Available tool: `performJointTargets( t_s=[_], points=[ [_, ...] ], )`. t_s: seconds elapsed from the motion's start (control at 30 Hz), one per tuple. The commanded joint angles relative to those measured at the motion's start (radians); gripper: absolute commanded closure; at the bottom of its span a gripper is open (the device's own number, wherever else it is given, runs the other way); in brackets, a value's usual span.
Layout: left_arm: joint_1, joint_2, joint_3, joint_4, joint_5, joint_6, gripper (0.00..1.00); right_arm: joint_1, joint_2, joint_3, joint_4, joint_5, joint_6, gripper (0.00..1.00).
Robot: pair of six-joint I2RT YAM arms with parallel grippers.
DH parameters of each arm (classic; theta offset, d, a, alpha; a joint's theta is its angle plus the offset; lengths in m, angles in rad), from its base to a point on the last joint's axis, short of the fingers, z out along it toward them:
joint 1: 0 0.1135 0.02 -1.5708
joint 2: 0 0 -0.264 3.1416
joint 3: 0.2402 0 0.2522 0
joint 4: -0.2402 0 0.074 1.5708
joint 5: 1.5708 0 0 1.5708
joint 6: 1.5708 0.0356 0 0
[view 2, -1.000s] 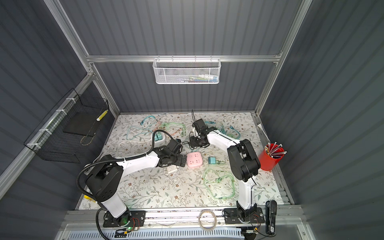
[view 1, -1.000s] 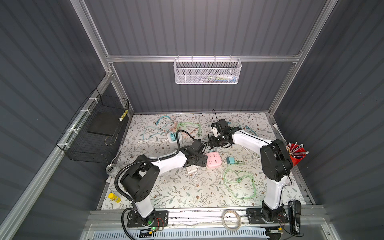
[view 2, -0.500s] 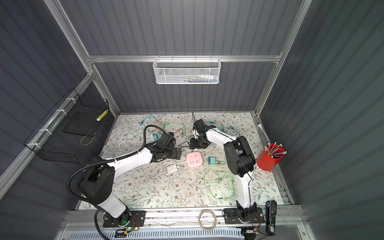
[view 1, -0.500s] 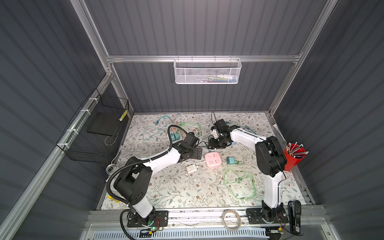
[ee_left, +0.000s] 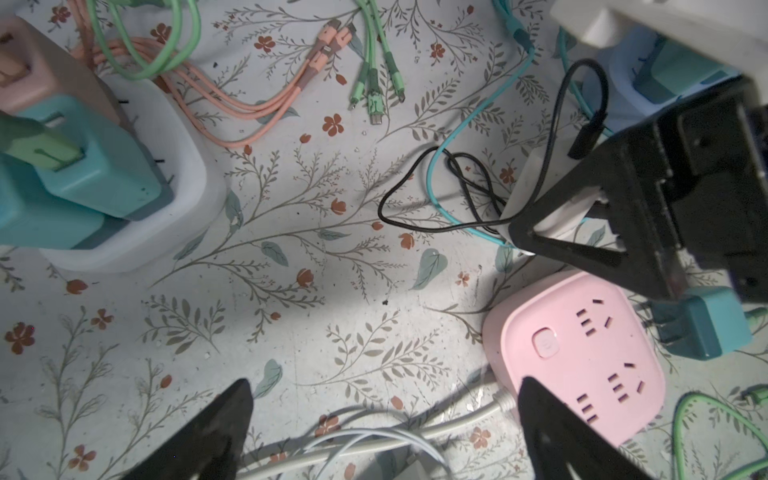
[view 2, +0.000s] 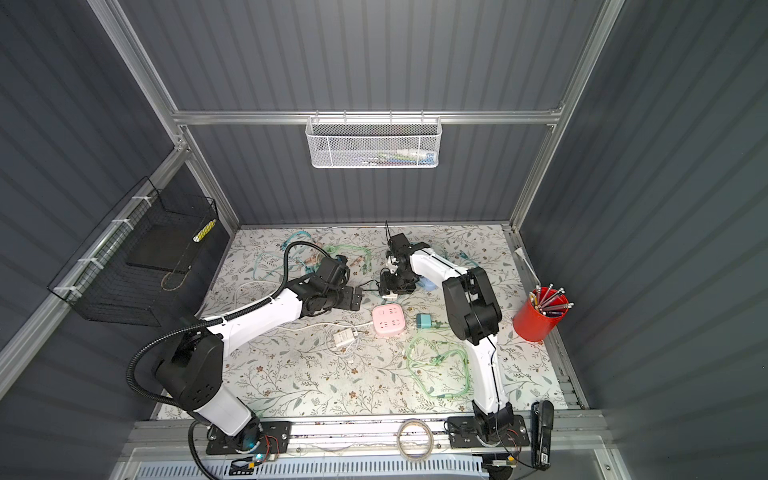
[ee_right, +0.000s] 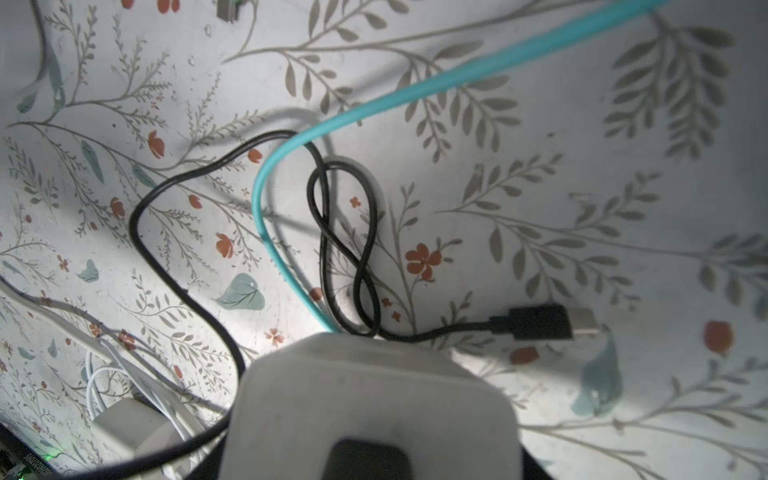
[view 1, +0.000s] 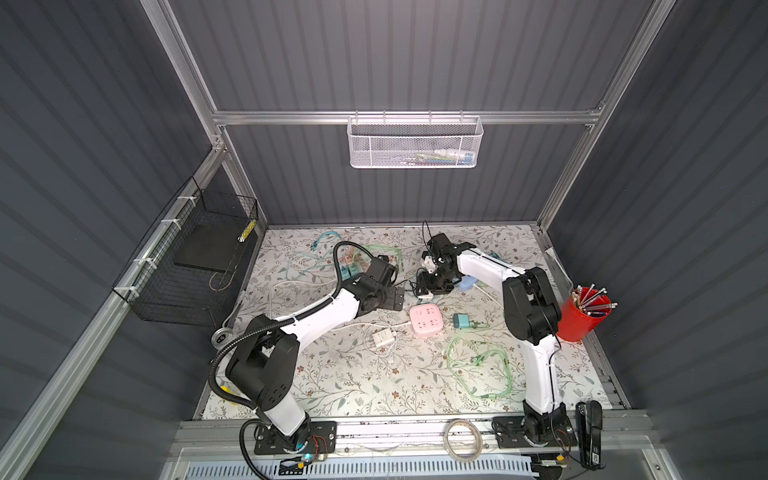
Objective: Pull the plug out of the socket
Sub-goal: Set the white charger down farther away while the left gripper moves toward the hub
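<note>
Right wrist view: a white plug [ee_right: 365,407] fills the foreground, with a black cable [ee_right: 349,249] running out from beneath it, looping across the floral mat [ee_right: 582,124] and ending in a loose USB connector [ee_right: 540,325]; a teal cable [ee_right: 374,99] crosses the loop. In both top views the right gripper [view 1: 429,290] reaches in from the right and holds the plug just beyond the far edge of the pink socket cube [view 1: 425,319], apart from it, and every outlet on the cube's top face is bare. The left wrist view shows the right gripper's black jaws pinching the white block from both sides, close to the cube. Whether the plug touches the mat cannot be told. The left gripper [ee_left: 386,415] hovers over the mat with its jaws spread wide and nothing between them, to the left of the cube and near the right gripper. A teal plug [view 1: 460,321] lies on its side just right of the cube, and a white charger [view 1: 381,337] with its coiled white lead rests to the cube's left. A white socket cube [ee_left: 166,199] carrying teal plugs stands well apart from the pink one
</note>
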Motion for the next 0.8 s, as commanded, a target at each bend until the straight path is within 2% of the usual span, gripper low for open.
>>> performJointTargets(
  t_s=[0.0, 0.17, 0.33, 0.43, 0.47, 0.77],
  points=[
    [0.012, -0.029, 0.029, -0.043, -0.033, 0.026, 0.00, -0.001, 0.006, 0.034, -0.044, -0.014, -0.011, 0.54],
    [0.015, -0.037, 0.025, -0.048, -0.060, 0.017, 0.00, 0.000, 0.007, 0.049, -0.049, -0.006, -0.019, 0.47],
    [0.017, -0.045, 0.025, -0.061, -0.098, 0.014, 0.00, -0.001, -0.009, 0.066, -0.048, 0.018, -0.020, 0.33],
    [0.021, -0.059, 0.025, -0.059, -0.118, 0.013, 0.00, -0.001, -0.017, 0.078, -0.049, 0.029, -0.017, 0.18],
    [0.022, -0.062, 0.024, -0.060, -0.120, 0.015, 0.00, -0.002, -0.019, 0.084, -0.049, 0.030, -0.018, 0.16],
    [0.047, -0.104, -0.006, -0.057, -0.150, -0.008, 0.00, 0.001, -0.068, 0.067, -0.001, 0.018, -0.013, 0.12]
  ],
)
